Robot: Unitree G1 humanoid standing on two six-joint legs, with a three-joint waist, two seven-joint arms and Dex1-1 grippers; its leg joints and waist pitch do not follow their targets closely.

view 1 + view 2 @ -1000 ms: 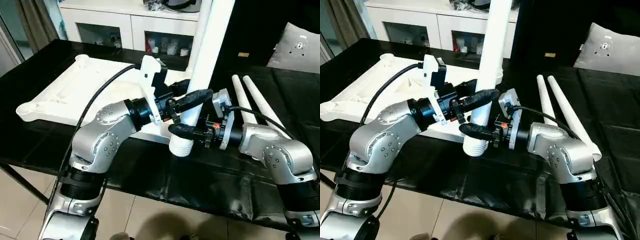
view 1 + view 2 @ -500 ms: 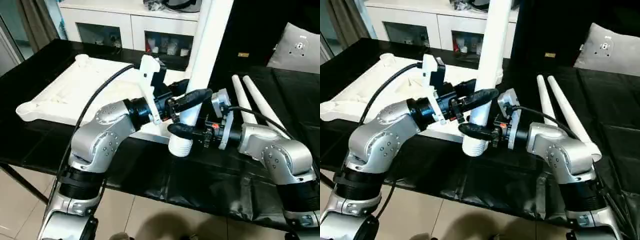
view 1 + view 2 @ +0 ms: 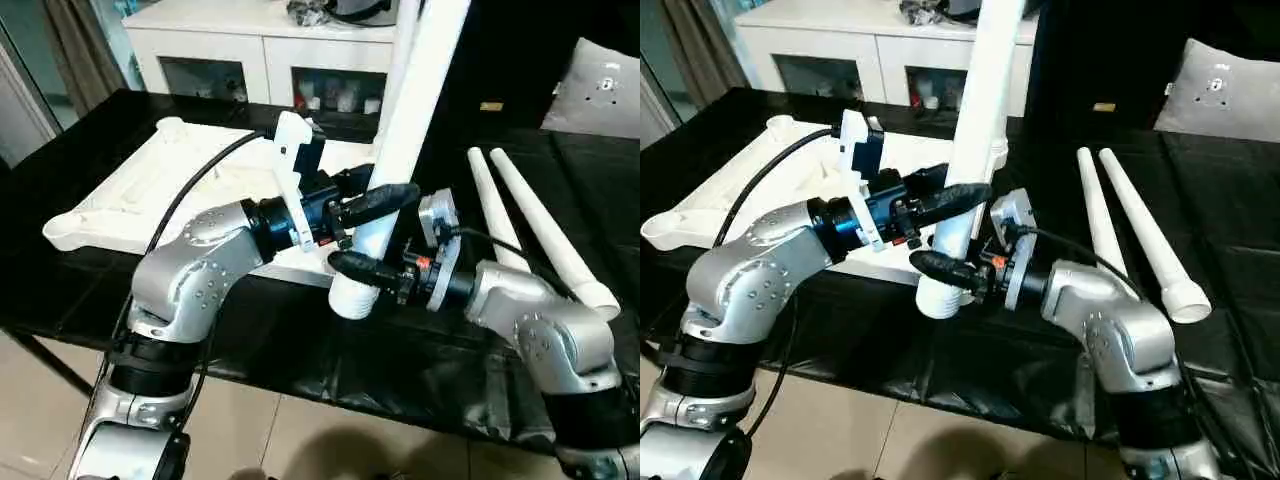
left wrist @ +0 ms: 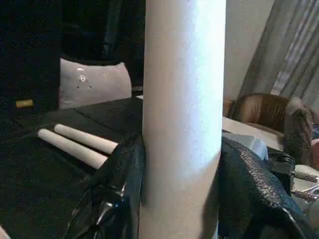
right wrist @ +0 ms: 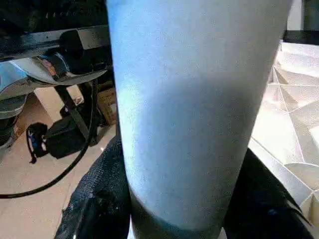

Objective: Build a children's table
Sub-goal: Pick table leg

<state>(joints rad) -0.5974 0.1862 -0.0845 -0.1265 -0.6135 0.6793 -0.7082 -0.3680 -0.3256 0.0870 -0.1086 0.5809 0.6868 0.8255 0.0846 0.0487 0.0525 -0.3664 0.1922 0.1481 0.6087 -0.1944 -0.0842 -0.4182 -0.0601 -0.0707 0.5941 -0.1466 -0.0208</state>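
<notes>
The children's table top (image 3: 150, 185) lies upside down, ribbed side up, at the left of the black table. One white leg (image 3: 415, 90) stands nearly upright over the top's near right corner, its ringed thick end lowest. My left gripper (image 3: 385, 205) is shut on this leg from the left. Just below it, my right gripper (image 3: 362, 268) is shut on the same leg from the right. The left wrist view has black fingers (image 4: 119, 184) hugging both sides of the leg (image 4: 182, 99). The socket beneath the leg is hidden.
Two more white legs (image 3: 487, 205) (image 3: 545, 230) lie side by side on the black table (image 3: 300, 340) at the right. A white cabinet with glass doors (image 3: 260, 50) stands behind. A grey cushion (image 3: 605, 85) lies at the far right.
The whole picture has shifted and tilted a little. Both grippers keep the same hold on the leg, whose lower end sits slightly nearer the table top's corner.
</notes>
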